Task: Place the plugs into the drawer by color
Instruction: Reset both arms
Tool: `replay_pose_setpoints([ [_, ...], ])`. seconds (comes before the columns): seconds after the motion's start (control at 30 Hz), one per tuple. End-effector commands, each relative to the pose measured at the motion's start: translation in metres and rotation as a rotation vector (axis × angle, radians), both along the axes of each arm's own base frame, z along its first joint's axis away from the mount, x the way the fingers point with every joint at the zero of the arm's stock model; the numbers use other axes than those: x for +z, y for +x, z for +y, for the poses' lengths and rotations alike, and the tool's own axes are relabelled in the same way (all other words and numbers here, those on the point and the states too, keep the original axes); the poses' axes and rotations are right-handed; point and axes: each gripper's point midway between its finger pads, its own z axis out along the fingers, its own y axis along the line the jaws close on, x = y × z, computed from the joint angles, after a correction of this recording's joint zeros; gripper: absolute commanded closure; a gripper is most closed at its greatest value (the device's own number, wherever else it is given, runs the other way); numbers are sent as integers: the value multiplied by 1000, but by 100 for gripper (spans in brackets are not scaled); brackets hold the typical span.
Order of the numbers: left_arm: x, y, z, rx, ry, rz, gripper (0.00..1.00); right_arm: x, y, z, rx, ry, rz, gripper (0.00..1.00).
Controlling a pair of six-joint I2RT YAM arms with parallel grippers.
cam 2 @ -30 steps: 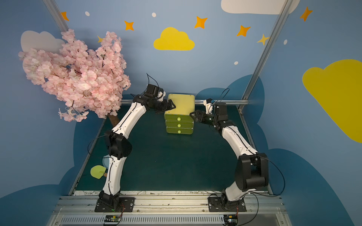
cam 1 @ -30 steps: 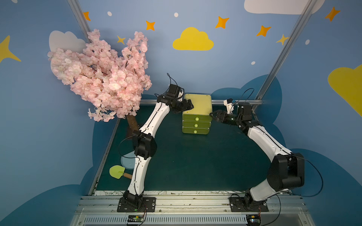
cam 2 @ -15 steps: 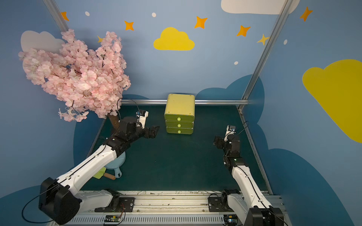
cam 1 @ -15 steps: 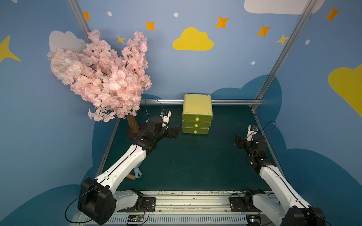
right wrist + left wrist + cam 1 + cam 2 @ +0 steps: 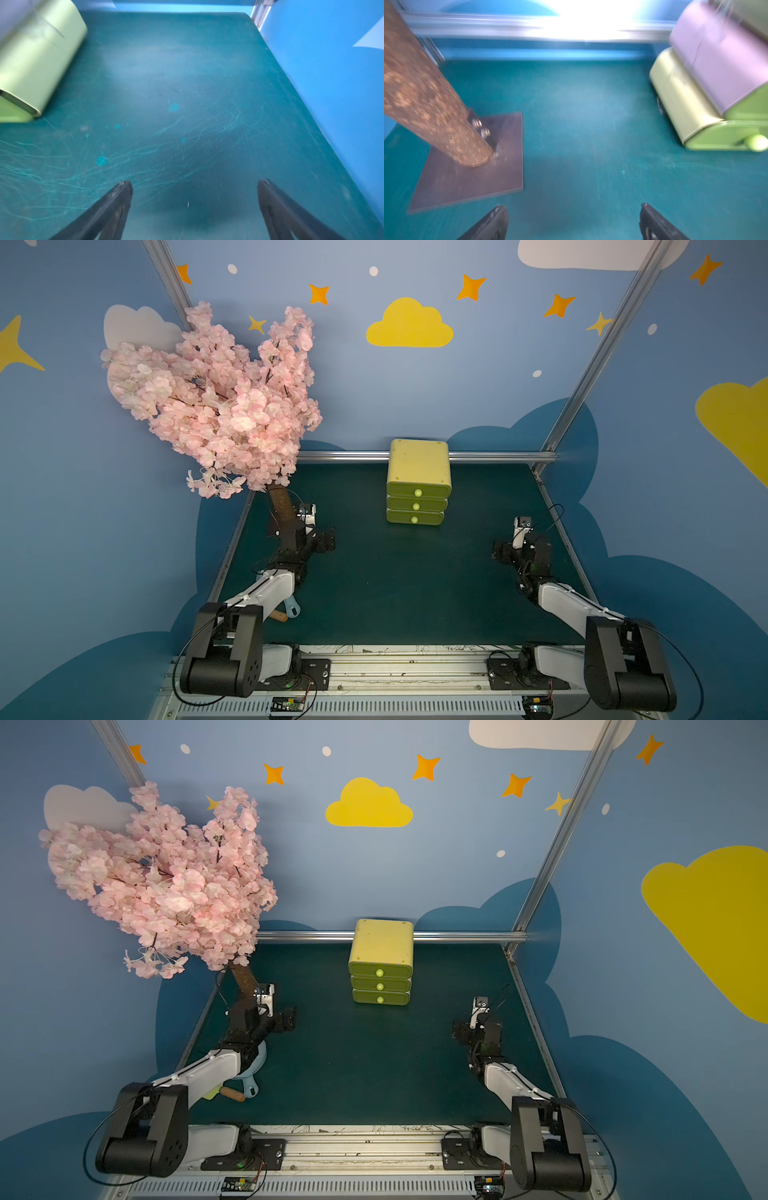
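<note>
While its three fronts sit shut, the drawer (image 5: 417,485) (image 5: 381,965) stands on the green counter (image 5: 415,593) ahead of both pairs of fingers and between them, well apart from each. The left fingers (image 5: 492,223) are spread wide, holding nothing, near the tree trunk (image 5: 425,104) bolted to its metal plate (image 5: 467,182); the right fingers (image 5: 113,207) are likewise spread wide above the scratched counter.

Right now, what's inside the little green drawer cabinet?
Its contents are hidden: all three drawers of the cabinet are pushed shut, showing only round knobs. Whether plugs lie inside cannot be seen.
</note>
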Motion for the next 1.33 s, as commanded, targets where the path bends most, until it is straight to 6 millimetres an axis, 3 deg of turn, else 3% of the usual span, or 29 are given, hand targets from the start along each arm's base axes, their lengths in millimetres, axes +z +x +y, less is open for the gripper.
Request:
replay_pose_setpoints([
  [0.0,-3,5,6,-21,22,-39,0,17,16,14,136,113,-59,1],
  [0.03,2,7,4,-40,34,-93,0,20,18,11,126,138,-72,2],
  [0.17,-20,9,3,-52,39,-90,0,16,13,-9,-33,151,-182,1],
  [0.27,-26,14,13,-27,-13,-66,0,10,20,2,33,146,-131,2],
  [0.33,-27,15,13,-25,-17,-62,0,-5,28,16,83,96,-75,2],
  [0.4,-27,15,13,-26,-19,-59,0,-6,40,19,69,46,-160,2],
  [0.5,-27,15,14,-26,-20,-61,0,-5,40,15,26,52,-181,2],
  [0.63,-24,12,13,-30,-16,-75,0,-11,38,18,50,33,-28,1],
  [1.07,-29,18,14,-28,-20,-41,0,-11,38,18,50,29,-40,1],
  [1.3,-24,12,13,-30,-16,-74,0,-9,37,18,51,27,-50,2],
])
